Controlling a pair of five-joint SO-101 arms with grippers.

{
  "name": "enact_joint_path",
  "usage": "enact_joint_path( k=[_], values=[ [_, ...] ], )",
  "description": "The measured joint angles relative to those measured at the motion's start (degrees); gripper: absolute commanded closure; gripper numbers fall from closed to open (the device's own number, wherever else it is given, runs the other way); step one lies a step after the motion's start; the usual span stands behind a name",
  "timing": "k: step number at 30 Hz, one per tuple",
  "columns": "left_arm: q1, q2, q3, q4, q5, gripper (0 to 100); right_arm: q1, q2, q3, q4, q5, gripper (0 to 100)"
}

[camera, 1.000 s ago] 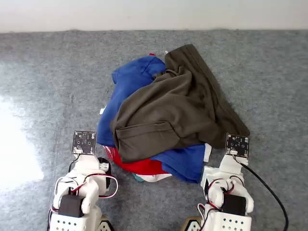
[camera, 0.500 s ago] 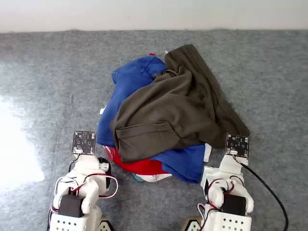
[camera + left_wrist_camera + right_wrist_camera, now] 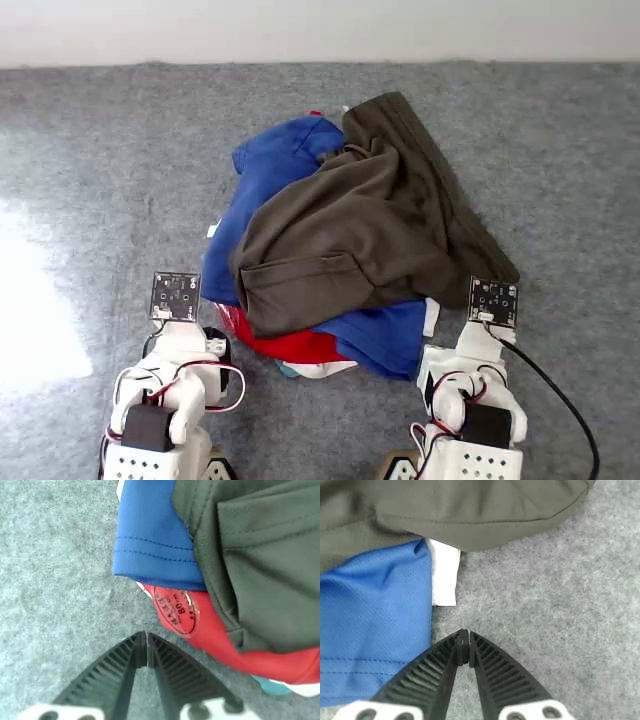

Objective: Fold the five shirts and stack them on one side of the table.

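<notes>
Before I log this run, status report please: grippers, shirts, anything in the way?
Left gripper shut, empty, beside red shirt. Right gripper shut, empty, beside blue shirt. Shirt pile unfolded mid-table, dark shirt on top. Nothing blocking it.

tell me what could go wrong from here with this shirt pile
1. The dark olive shirt lies over the blue shirt and red shirt in one heap, so pulling one hem may drag the others along.
2. The left gripper and right gripper are shut over the grey mat beside the pile. Going in shut would likely push cloth, not grasp it.
</notes>
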Motion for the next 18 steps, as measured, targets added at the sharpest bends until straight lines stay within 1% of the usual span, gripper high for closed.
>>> enact_joint_path(
  k=[11,18],
  values=[
    [0.0,0.0,0.0,0.0,0.0,99,0.0,0.0,0.0,0.0,0.0,98.8],
    [2.2,0.0,0.0,0.0,0.0,98,0.0,0.0,0.0,0.0,0.0,98.8]
  ],
)
